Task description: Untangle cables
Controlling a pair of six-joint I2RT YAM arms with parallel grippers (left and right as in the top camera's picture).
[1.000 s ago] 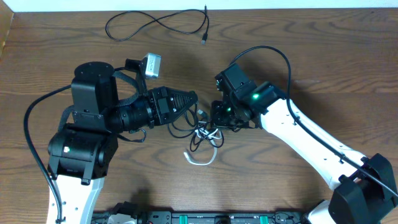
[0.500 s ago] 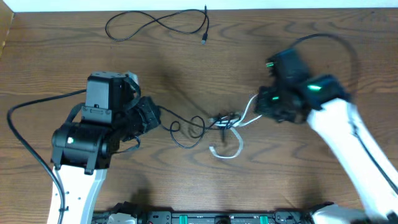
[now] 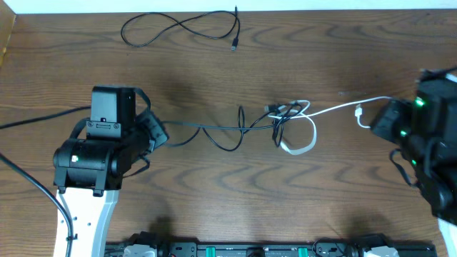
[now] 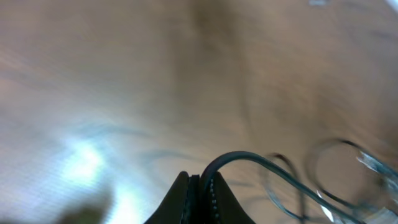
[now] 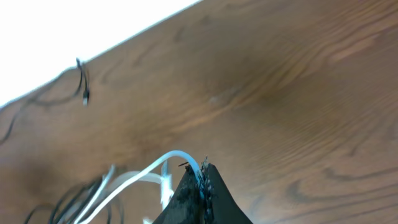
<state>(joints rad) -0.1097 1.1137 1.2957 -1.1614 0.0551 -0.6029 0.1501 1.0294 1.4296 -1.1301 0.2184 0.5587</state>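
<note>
Overhead: cables point(image 3: 285, 118) knotted between left end effector point(image 3: 163, 135), clamping black cable point(image 3: 214, 130), and right end effector point(image 3: 378, 125), clamping white cable point(image 3: 332, 109).

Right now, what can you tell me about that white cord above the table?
The white cable is thin, flexible and looks plastic-coated. Its right stretch runs nearly straight to the right gripper, which is shut on it. Its left part curls into a loop hanging above the wooden table and is knotted with a black cable at mid-table. A small white plug shows near its right end.
</note>
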